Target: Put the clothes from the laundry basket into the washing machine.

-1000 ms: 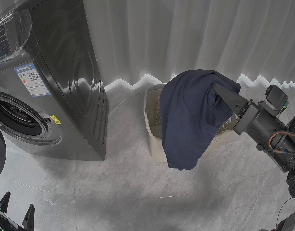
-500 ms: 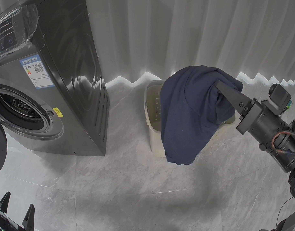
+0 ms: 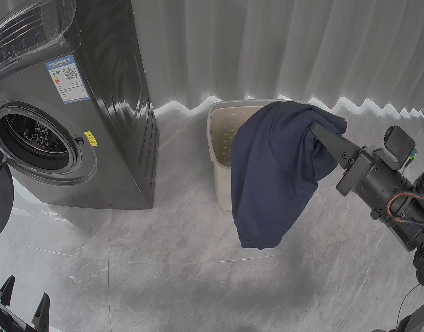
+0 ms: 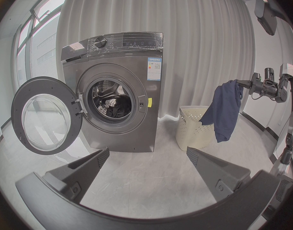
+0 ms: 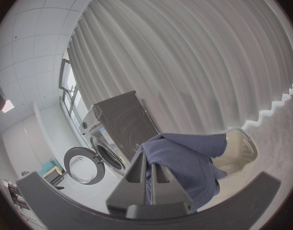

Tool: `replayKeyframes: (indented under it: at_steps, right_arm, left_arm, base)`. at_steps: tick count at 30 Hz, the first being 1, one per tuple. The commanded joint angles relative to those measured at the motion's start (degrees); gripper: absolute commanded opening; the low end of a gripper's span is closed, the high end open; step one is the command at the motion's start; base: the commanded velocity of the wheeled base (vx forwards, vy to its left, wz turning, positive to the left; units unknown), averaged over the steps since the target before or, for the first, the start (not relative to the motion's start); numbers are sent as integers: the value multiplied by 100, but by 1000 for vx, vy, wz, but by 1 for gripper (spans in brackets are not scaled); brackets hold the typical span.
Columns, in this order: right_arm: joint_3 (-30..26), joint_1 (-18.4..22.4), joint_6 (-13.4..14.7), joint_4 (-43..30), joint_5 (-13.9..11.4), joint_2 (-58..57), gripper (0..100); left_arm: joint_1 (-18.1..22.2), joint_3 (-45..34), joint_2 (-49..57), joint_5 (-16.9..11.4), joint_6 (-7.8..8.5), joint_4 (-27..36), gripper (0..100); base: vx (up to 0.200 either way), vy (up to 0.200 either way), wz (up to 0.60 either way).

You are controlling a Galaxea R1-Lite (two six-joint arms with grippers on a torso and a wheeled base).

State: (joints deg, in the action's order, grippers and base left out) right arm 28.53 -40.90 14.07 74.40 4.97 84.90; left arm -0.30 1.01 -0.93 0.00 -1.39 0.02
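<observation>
Currently the fingers (image 5: 133, 179) of the right gripper (image 3: 315, 127) are pressed together on a small fold of the navy garment (image 3: 272, 176). The rest of the cloth hangs loose below, raised over the laundry basket (image 3: 216, 116), with its lower edge hanging past the basket's rim. Whether cloth and rim touch cannot be determined.

Hazards:
- Slip. Only a narrow pinch carries the whole weight, so a quick swing toward the washing machine (image 3: 105, 93) could pull the fold free.
- Snag. The trailing edge could catch the rim and tip the light basket.
- Partial load. The long hanging part may drape over the edge of the drum opening (image 3: 34, 137) or the open door (image 4: 46, 115) instead of going inside. Dark cloth already lies in the drum.

The left gripper (image 4: 146, 150) is held well above the floor, fingers spread wide and holding nothing.

The floor (image 3: 175, 254) is glossy grey stone-look tile, likely slippery for a dropped garment. A white pleated curtain (image 3: 290, 38) runs behind the machine and basket, which stand well apart.
</observation>
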Motion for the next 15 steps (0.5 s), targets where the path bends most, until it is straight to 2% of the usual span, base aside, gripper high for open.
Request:
replayKeyframes:
  at_steps: [1, 5, 15]
  right_arm:
    - [30, -6, -1, -145, 153, 36, 0]
    - [57, -15, -1, -277, 382, 18, 0]
    - [30, -50, -1, -242, 382, 27, 0]
  left_arm:
    - [4, -92, 31, 0, -10, -2, 100]
    - [-5, -92, 31, 0, -2, -2, 100]
    - [-5, -92, 31, 0, -2, -2, 100]
  base:
    - [0, 200, 0]
    - [0, 200, 0]
    - [0, 200, 0]
